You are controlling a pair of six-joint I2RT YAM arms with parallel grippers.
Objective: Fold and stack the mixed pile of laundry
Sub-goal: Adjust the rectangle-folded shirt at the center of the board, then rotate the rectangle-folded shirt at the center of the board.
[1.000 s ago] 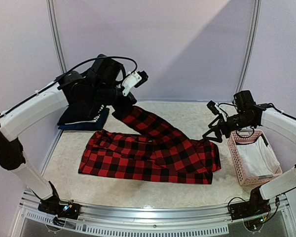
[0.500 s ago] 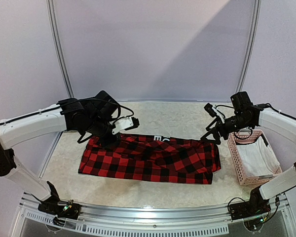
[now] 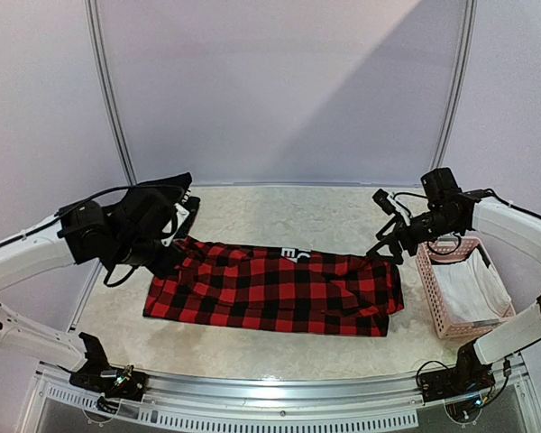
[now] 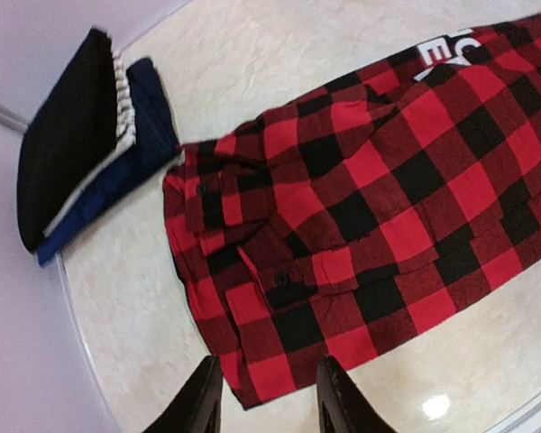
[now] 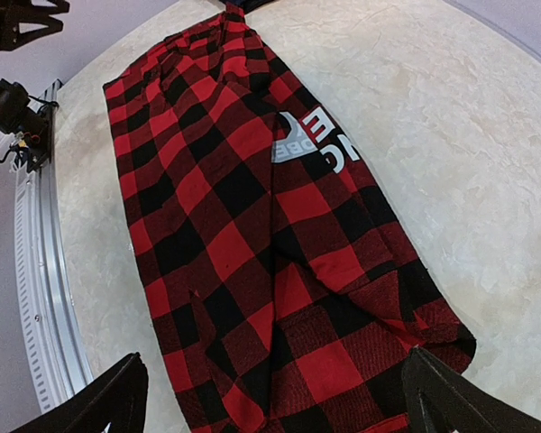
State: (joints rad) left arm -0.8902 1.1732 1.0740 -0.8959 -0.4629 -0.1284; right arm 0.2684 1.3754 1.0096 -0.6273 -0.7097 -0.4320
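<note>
The red-and-black plaid flannel shirt (image 3: 279,289) lies flat as a long folded strip across the middle of the table. A white printed patch (image 3: 293,255) shows at its far edge. My left gripper (image 3: 167,257) hovers over the shirt's left end, open and empty. In the left wrist view the shirt's corner (image 4: 279,361) lies below my left gripper (image 4: 266,410). My right gripper (image 3: 383,248) is open wide and empty over the shirt's right end (image 5: 343,361). A folded navy and black stack (image 4: 81,135) lies at the back left.
A pink slatted basket (image 3: 430,293) with white cloth (image 3: 473,289) inside stands at the right edge, close to my right arm. The folded stack is partly hidden behind my left arm in the top view (image 3: 185,194). A metal rail (image 3: 279,397) runs along the near edge.
My left gripper let go of the raised shirt part, which now lies folded flat on the shirt. The left arm pulled back left and lower. The right arm barely moved.
</note>
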